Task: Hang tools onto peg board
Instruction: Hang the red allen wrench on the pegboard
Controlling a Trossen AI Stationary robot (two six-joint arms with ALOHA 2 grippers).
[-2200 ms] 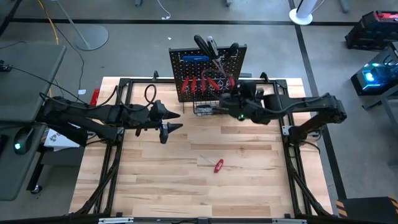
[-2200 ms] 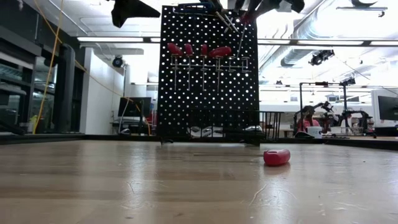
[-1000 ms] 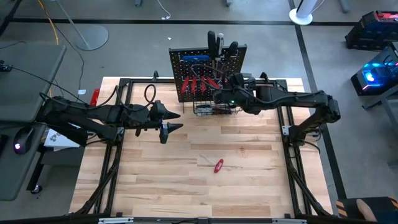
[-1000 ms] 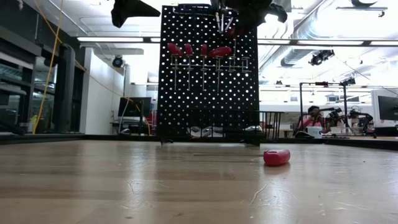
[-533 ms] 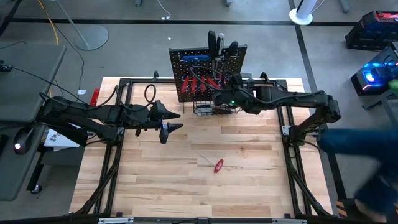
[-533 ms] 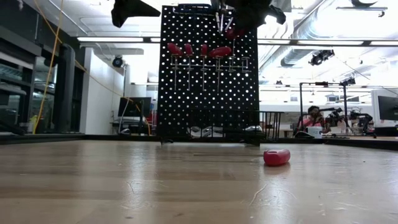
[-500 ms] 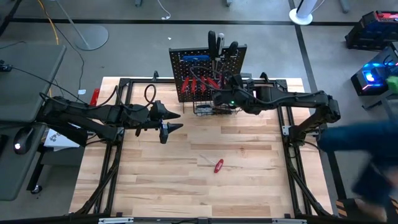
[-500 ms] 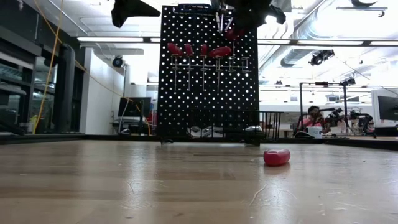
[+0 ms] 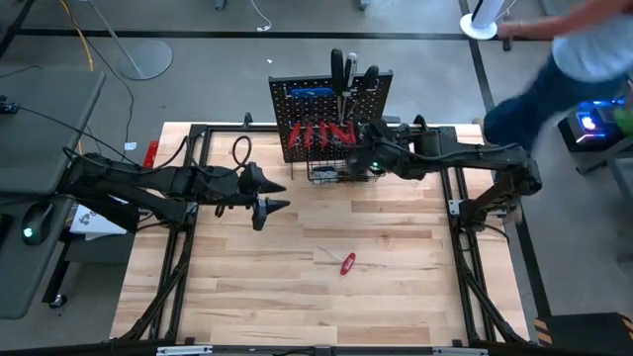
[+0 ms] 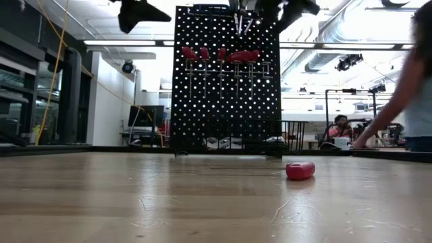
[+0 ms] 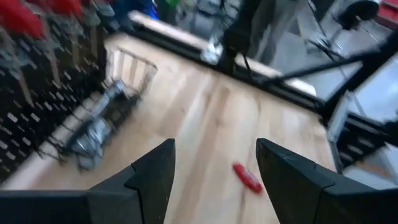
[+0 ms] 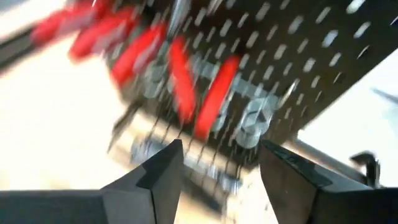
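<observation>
High view: my right end effector (image 9: pixel 364 158) sits at the peg board (image 9: pixel 331 117), at 12 o'clock on the counter (image 9: pixel 237 287); the left end effector (image 9: pixel 265 196) waits at 9 o'clock, well apart from the board.
High view, loose tool: a red-handled tool (image 9: pixel 347 263) lies alone near the counter's centre, towards 6 o'clock.
Low view: red handles (image 10: pixel 219 54) hang in a row on the board's hooks; the loose tool lies at 4 o'clock of the board's foot.
Left wrist view: my left fingers (image 11: pixel 152 174) stand apart, holding nothing; the wire basket (image 11: pixel 99 124) is beyond them.
Right wrist view: my right fingers (image 12: pixel 158 171) are spread and empty, the hung red handles just beyond.
Handling, my judgement: the loose tool looks light and stiff with a smooth, rounded handle; I would grip mid-handle.
</observation>
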